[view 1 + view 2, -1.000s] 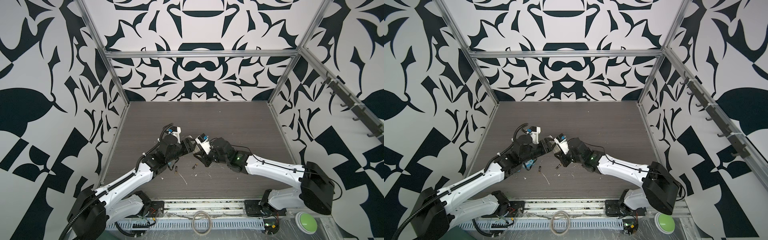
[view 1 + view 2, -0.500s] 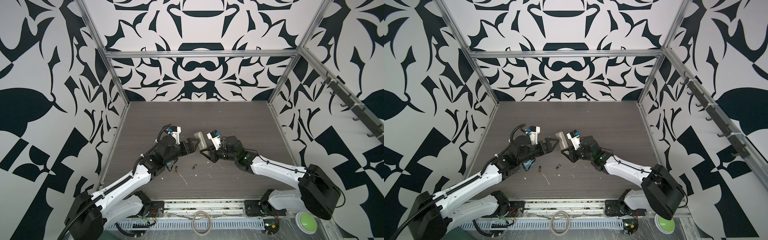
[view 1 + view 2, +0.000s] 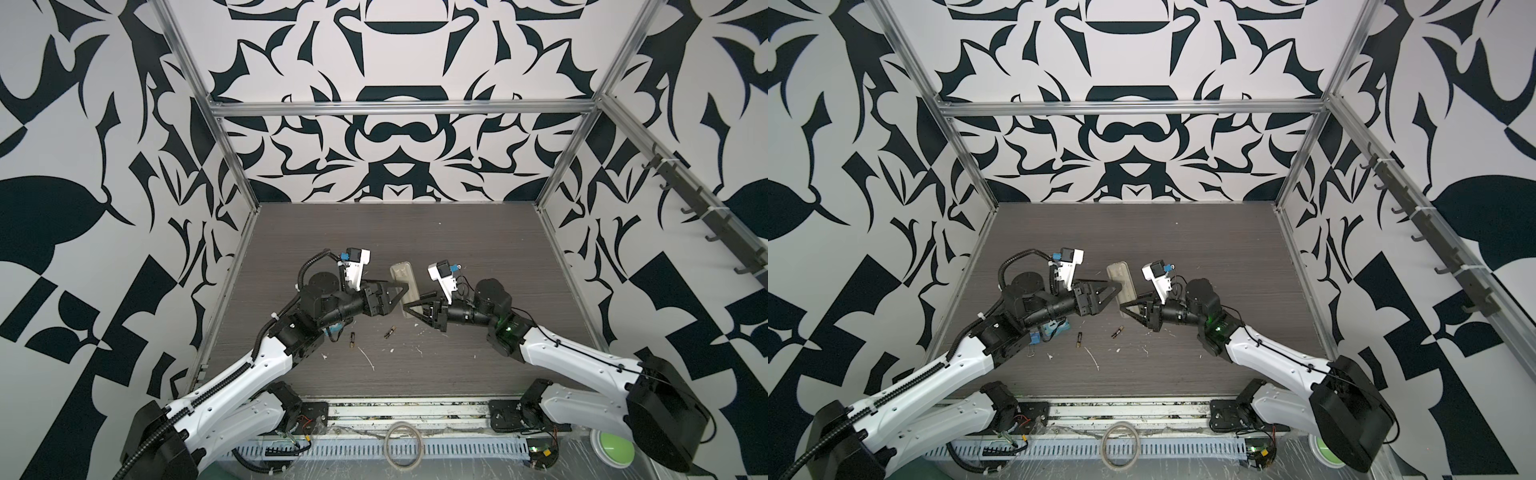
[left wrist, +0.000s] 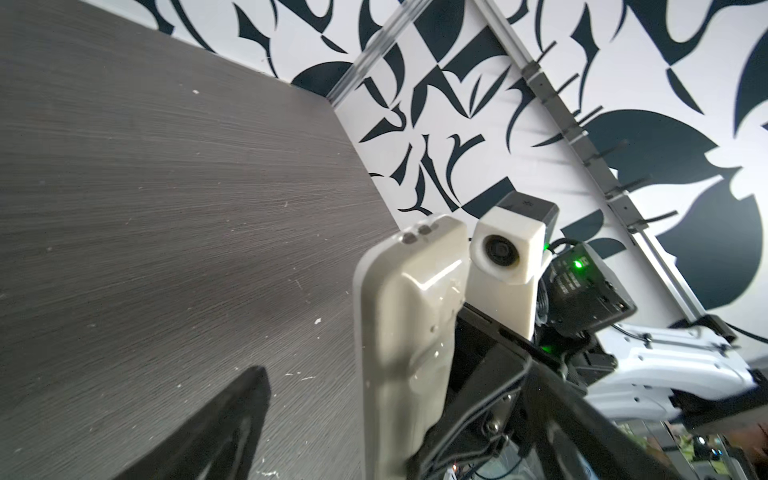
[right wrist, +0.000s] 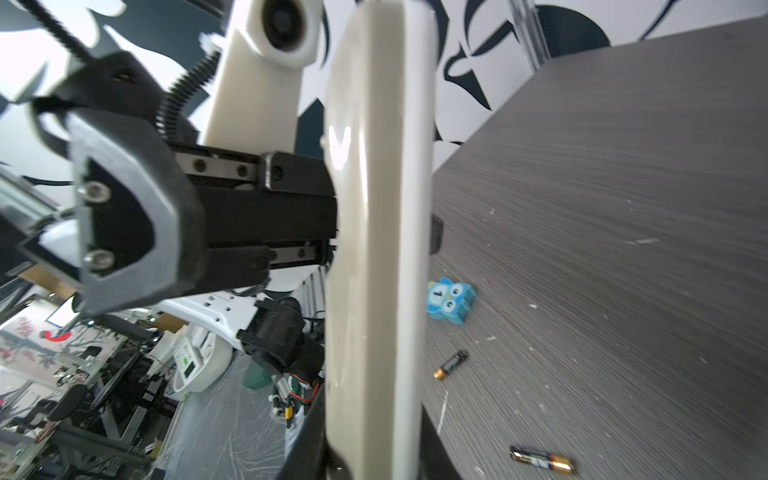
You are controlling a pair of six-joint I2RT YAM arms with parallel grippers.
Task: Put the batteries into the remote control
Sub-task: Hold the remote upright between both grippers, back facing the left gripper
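Clearly right fingers point(image 3: 419, 318) grip remote control point(image 5: 374, 249), left fingers point(image 4: 224, 428) spread; batteries point(image 5: 451, 365) visible from right wrist, not left.

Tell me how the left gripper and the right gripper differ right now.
The left gripper is wide open and grips nothing; the right gripper is shut on the remote. The left gripper straddles the remote's middle without clamping it; the right gripper clamps its lower end. Both are black, hang above the table and face each other across the remote.
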